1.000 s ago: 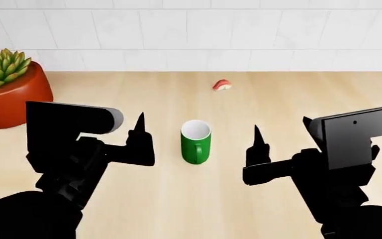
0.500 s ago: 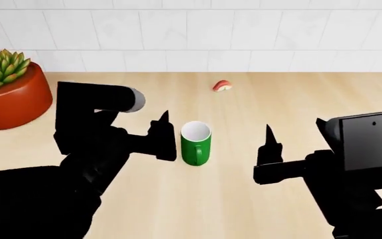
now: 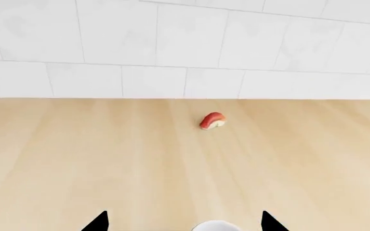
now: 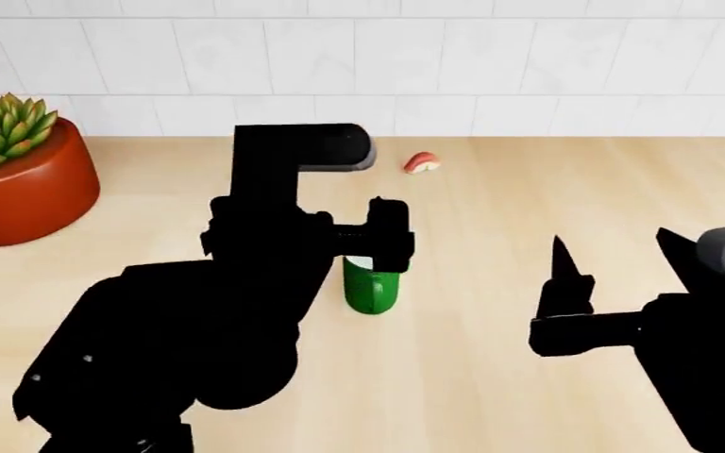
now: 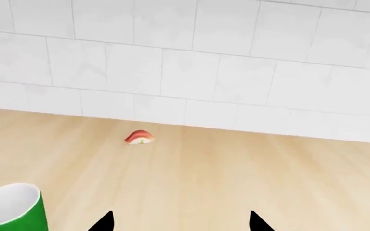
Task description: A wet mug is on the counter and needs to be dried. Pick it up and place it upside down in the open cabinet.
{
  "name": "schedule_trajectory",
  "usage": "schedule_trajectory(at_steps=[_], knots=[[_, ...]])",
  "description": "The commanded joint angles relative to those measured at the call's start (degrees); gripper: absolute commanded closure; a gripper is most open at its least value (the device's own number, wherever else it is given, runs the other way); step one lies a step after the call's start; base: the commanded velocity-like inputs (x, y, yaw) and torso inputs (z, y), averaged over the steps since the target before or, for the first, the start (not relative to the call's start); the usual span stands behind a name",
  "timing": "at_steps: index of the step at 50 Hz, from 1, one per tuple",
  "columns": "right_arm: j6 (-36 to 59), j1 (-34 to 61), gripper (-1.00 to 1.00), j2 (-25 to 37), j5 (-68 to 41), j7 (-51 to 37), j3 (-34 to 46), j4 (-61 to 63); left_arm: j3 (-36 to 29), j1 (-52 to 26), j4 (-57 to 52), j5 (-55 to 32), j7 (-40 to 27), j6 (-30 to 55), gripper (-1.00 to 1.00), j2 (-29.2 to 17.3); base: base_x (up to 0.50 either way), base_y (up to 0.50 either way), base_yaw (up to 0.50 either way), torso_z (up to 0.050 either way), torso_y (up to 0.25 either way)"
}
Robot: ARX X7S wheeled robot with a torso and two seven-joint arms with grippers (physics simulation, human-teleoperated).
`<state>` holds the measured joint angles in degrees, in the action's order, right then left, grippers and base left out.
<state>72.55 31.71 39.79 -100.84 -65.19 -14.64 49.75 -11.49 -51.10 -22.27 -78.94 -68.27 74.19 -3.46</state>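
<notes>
The mug stands upright on the worktop, mouth up, well in front of the tiled wall, with a small red-and-white food piece further back and a potted succulent far off to the left. The left pincer is still short of the mug, its two fingertips spread, so it is released and empty. The right pincer is also spread and holds nothing, off to the mug's right. The mug looks rigid, light and glossy, and being wet it is probably slippery; a firm squeeze across the cylindrical body, low enough to clear the rim, seems safer than pinching the handle, which cannot be seen from here
</notes>
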Motion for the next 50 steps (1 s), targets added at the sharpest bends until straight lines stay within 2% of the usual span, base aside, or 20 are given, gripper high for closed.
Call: schedule_trajectory(at_steps=[1,13,30,42,50], knots=[[-2.06,3.37,-1.0,6.72,-9.78,-1.32,1.91,-3.16,-6.52,-0.49,4.79,6.38,1.15,-5.08,-1.0,1.52,0.0,0.0,0.0,0.0,0.0],[-1.79,11.01,-1.0,11.91,-14.26,-1.18,7.46,-8.92,-9.51,0.85,4.63,4.91,-2.55,-6.6,-1.0,1.91,0.0,0.0,0.0,0.0,0.0],[-2.01,11.06,-1.0,13.12,-13.89,-1.09,7.96,-9.4,-13.39,3.31,3.98,0.01,-6.68,-8.05,-1.0,1.1,0.0,0.0,0.0,0.0,0.0],[-2.28,10.69,-1.0,13.43,-13.5,-0.96,8.22,-9.32,-15.56,5.78,4.29,-0.04,-6.62,-10.14,-1.0,0.34,0.0,0.0,0.0,0.0,0.0],[-2.51,10.55,-1.0,13.54,-13.24,-0.93,8.48,-9.25,-17.91,7.39,5.28,2.53,-4.32,-11.96,-1.0,-0.43,0.0,0.0,0.0,0.0,0.0]])
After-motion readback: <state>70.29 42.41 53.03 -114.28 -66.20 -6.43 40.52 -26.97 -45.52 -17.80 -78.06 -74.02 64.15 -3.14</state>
